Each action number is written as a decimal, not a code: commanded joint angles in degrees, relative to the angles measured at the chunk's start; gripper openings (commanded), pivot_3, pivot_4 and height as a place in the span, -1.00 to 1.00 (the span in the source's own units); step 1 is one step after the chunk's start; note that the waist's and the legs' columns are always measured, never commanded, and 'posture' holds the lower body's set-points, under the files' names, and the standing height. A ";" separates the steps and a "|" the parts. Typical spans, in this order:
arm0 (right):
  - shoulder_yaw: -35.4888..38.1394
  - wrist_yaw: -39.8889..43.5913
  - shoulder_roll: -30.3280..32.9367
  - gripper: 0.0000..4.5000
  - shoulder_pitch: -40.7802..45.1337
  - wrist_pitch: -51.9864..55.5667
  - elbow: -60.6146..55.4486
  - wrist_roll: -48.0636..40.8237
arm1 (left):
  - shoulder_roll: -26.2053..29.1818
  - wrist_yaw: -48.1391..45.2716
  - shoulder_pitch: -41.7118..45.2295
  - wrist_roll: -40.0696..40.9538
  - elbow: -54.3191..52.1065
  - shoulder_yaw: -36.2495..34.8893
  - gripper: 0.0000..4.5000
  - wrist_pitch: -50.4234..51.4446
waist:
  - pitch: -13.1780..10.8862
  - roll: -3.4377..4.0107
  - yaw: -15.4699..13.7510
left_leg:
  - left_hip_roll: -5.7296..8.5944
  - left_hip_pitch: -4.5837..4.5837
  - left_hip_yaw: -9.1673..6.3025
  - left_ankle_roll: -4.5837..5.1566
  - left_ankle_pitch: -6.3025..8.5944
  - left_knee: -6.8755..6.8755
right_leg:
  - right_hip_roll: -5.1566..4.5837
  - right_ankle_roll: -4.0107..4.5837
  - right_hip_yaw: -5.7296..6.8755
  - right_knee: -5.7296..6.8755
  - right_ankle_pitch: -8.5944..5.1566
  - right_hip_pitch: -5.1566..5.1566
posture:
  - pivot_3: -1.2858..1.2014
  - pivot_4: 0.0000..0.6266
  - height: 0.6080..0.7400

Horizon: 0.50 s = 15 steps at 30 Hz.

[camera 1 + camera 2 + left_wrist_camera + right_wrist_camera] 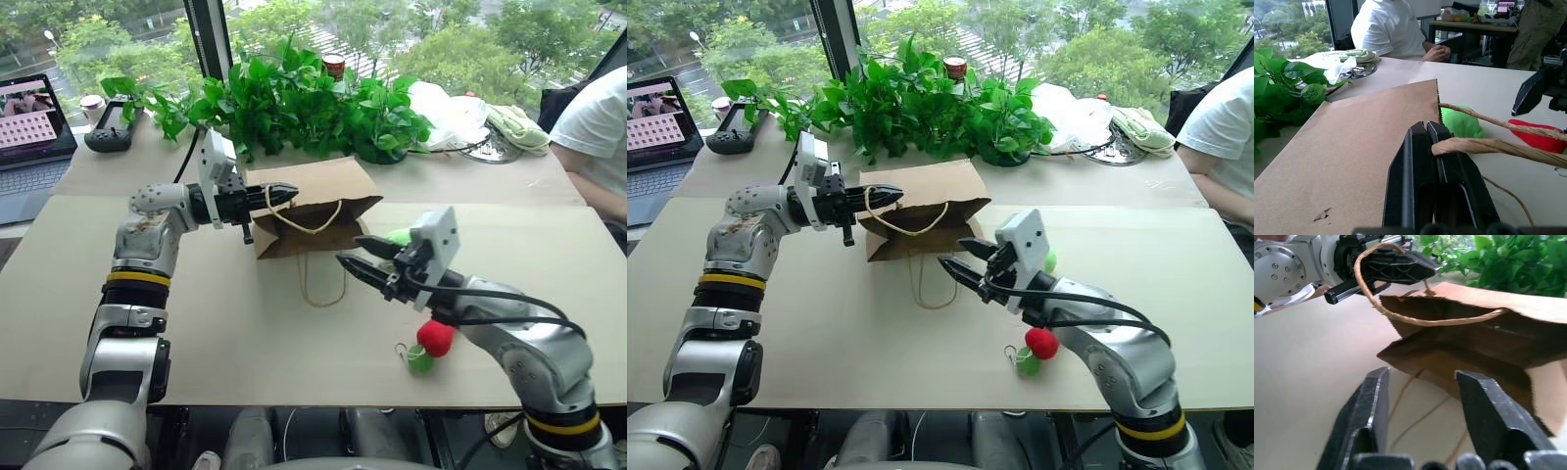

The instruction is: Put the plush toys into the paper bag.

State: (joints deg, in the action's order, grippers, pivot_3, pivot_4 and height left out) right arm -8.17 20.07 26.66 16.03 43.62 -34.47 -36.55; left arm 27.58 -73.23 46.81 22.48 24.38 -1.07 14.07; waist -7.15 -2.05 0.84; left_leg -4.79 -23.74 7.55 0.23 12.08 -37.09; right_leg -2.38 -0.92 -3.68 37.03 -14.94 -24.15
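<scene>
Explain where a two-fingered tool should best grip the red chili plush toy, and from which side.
Probably across the chili toy's plump red body, coming from above: it lies low on the table, with the right arm directly over it, so that arm must move clear first. Its green stem end looks narrower.

Plush toys right of paper bag

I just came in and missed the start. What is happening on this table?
A robot is packing plush toys into a paper bag. Its left gripper, jaws shut on the bag's upper handle, lifts the mouth open. The right gripper, jaws open and holding nothing, points at the bag's mouth. The green toy and the red chili toy lie on the table, outside the bag.
</scene>
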 commanded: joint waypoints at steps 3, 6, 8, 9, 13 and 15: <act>-3.08 -2.36 -4.98 -0.98 4.74 -0.96 4.63 5.13 | 0.16 -0.29 0.91 0.90 -2.08 -0.43 -1.00 0.35 | 0.00 0.00 -0.05 | 0.00 -0.02 0.00 0.00 0.00 0.00 | 0.00 0.00 0.00 0.00 0.00 -0.01 | 0.03 -0.52 1.00; -4.79 -3.42 -7.90 -0.98 8.01 -2.71 10.49 9.63 | 0.09 -0.36 0.90 0.98 -2.28 -0.40 -1.00 0.55 | 0.00 0.00 -0.04 | 0.00 -0.02 0.00 0.00 0.00 0.00 | 0.00 0.00 0.00 0.00 0.00 -0.01 | 0.03 -0.52 1.00; -5.96 -4.20 -9.55 -0.98 10.94 -4.89 16.29 13.68 | 0.07 -0.47 0.96 1.10 -2.57 -0.40 -1.00 0.83 | 0.00 0.01 0.00 | 0.01 -0.02 0.00 0.00 0.00 0.00 | 0.00 0.00 0.00 0.02 0.00 -0.01 | 0.03 -0.52 1.00; -6.48 -4.38 -10.17 -0.98 12.21 -5.90 19.30 15.51 | 0.06 -0.52 1.01 1.15 -2.68 -0.43 -1.00 1.00 | 0.00 0.01 0.00 | 0.01 -0.03 0.01 -0.01 -0.01 0.00 | 0.00 0.00 0.00 0.01 0.00 -0.04 | 0.03 -0.52 1.00; -6.30 -5.52 -12.52 -0.98 14.82 -5.60 27.70 19.26 | 0.08 -0.55 0.97 1.35 -3.17 -0.69 -1.00 1.45 | 0.00 0.01 0.04 | 0.00 -0.02 0.01 -0.02 -0.02 0.01 | 0.00 0.00 0.00 0.04 0.00 -0.04 | 0.03 -0.52 1.00; -6.55 -5.55 -13.04 -0.98 14.90 -3.50 30.30 20.28 | 0.02 -0.31 1.02 1.60 -3.42 -0.94 -1.00 1.81 | 0.00 0.01 0.02 | 0.00 -0.04 0.01 -0.02 -0.02 0.04 | 0.00 0.00 0.00 0.04 0.00 -0.05 | 0.03 -0.52 1.00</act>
State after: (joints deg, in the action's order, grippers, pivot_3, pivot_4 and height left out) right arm -15.04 14.70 13.89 30.21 39.31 -5.04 -17.43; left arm 27.36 -73.59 46.81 22.64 23.21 -1.11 15.35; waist -7.15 -2.04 0.86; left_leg -4.78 -23.79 7.56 0.22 12.07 -37.06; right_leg -2.38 -0.91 -3.68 37.06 -14.93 -24.20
